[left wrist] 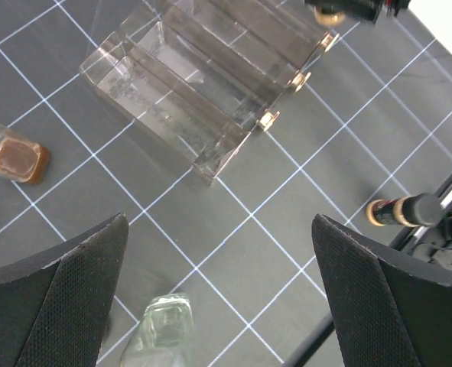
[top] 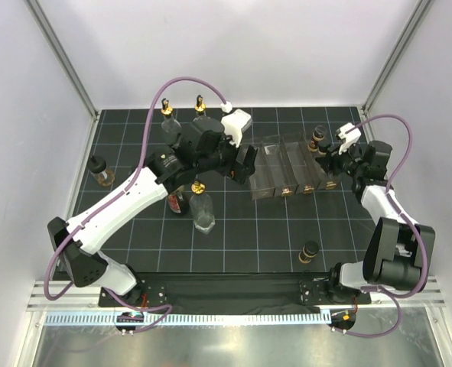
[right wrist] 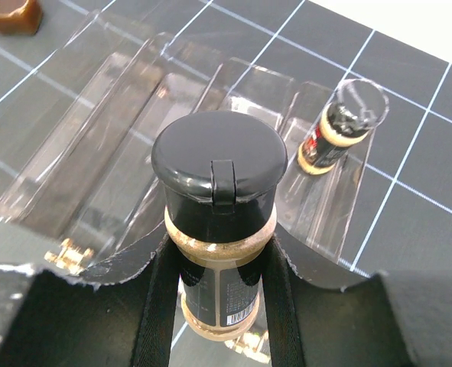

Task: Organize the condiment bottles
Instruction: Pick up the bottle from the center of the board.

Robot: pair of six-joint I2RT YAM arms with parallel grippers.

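Two grippers are working around the clear divided rack (top: 287,164) on the black gridded mat (top: 248,229). We are holding our left gripper (left wrist: 219,222) with its fingers spread wide apart and nothing between them, hovering just beside the rack's left edge. Our right gripper (right wrist: 218,264) is clamping a small black-capped bottle (right wrist: 214,164) just below its cap, above the rack's right side. Another small dark bottle (right wrist: 339,130) is standing inside the rack's rightmost compartment, toward its far end. A third small bottle (top: 310,251) is resting on the mat in front of the rack, well apart from it. Left of the rack, a tall clear bottle with a gold pourer (top: 202,208) is standing just beside a bottle of dark red sauce (top: 178,200). Two more gold-topped bottles (top: 167,115) are standing farther back.
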